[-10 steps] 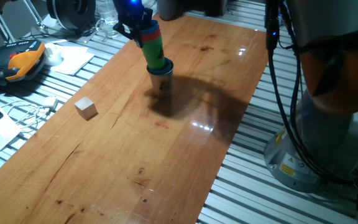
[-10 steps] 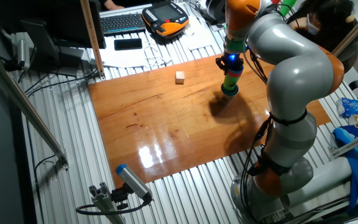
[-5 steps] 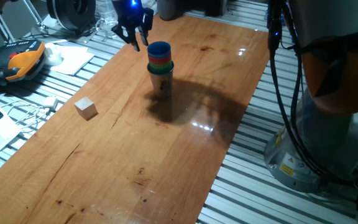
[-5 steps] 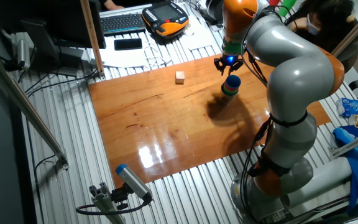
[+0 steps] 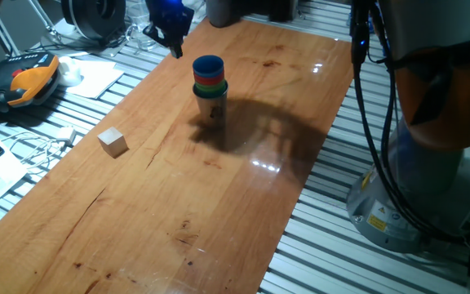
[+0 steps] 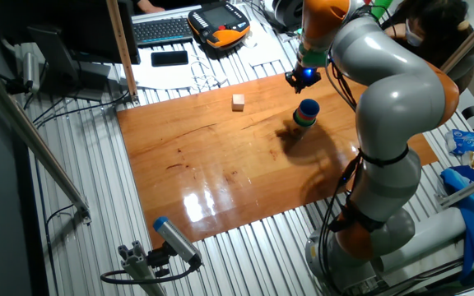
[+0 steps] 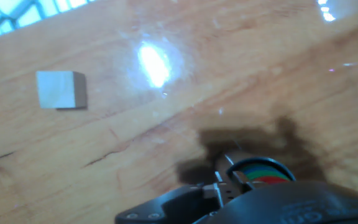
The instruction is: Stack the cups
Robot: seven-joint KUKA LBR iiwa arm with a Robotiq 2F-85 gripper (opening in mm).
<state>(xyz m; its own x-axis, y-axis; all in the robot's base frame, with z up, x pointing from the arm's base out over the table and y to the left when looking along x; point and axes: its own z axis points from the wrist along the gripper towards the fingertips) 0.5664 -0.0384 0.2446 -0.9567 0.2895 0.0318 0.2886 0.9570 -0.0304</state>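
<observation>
The cups stand as one nested stack (image 5: 210,85) on the wooden table (image 5: 219,204), with a blue cup on top, red and green rims below it, and a shiny steel cup at the bottom. The stack also shows in the other fixed view (image 6: 305,113). In the hand view only its rims (image 7: 263,172) peek out at the bottom edge behind the hand's dark body. My gripper (image 5: 170,37) hangs up and to the left of the stack, apart from it, nearly closed and empty. It also shows in the other fixed view (image 6: 301,76).
A small pale wooden cube (image 5: 113,141) (image 6: 238,101) (image 7: 61,89) sits left of the stack. An orange teach pendant (image 5: 27,82), cables (image 5: 47,145) and papers lie beyond the table's left edge. The arm's base (image 5: 431,171) stands to the right.
My gripper let go of the coloured cups, which now sit nested in the steel cup. The gripper opened, rose and moved away to the left.
</observation>
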